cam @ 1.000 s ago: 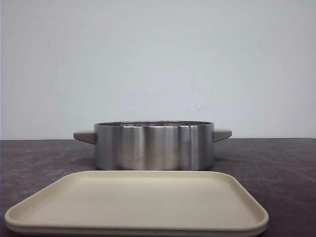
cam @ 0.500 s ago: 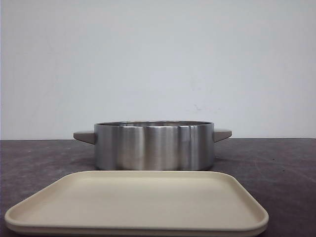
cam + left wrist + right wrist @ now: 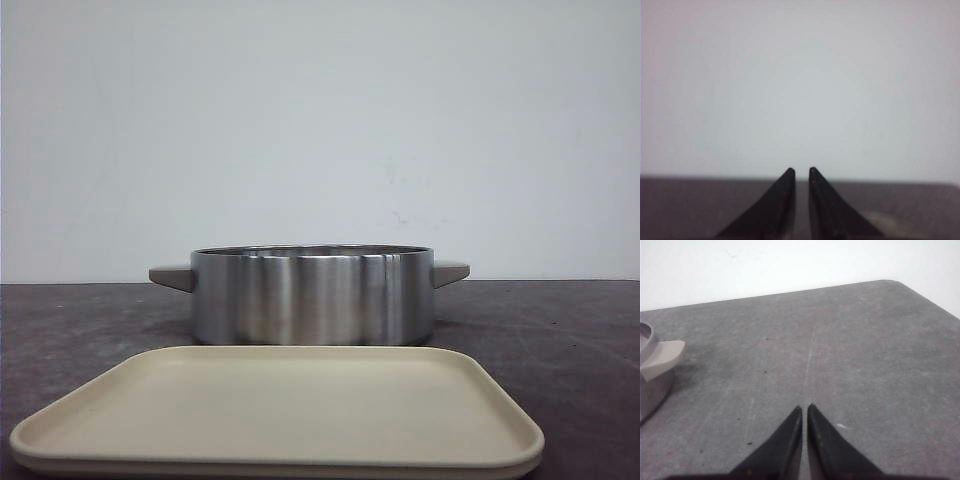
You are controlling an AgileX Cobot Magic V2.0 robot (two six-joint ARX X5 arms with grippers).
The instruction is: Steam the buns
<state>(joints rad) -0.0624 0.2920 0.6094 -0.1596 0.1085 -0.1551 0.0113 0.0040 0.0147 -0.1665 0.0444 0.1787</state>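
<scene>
A: Item one, the buns. Location?

B: None in any view. The pot's inside is hidden behind its wall from the front, so whether they sit in there cannot be told. Progress cannot be judged beyond that; no lid in sight, so covering likely remains.

A: Item two, the pot?

B: Steel pot (image 3: 312,296), round, brushed wall, two grey handles, upright on the dark surface (image 3: 560,340). One handle (image 3: 662,358) shows at the edge of the right wrist view.

A: Item three?

B: Beige tray (image 3: 280,410), rectangular, bare, just in front of the pot, apart from it.

A: Grippers?

B: Left gripper (image 3: 801,171): jaws nearly together, a thin gap, nothing held, facing the pale wall. Right gripper (image 3: 804,407): same, closed to a sliver, empty, over bare surface beside the pot.

A: Obstructions?

B: None seen between either gripper and the pot. The tray stands between robot and pot, low.
</scene>
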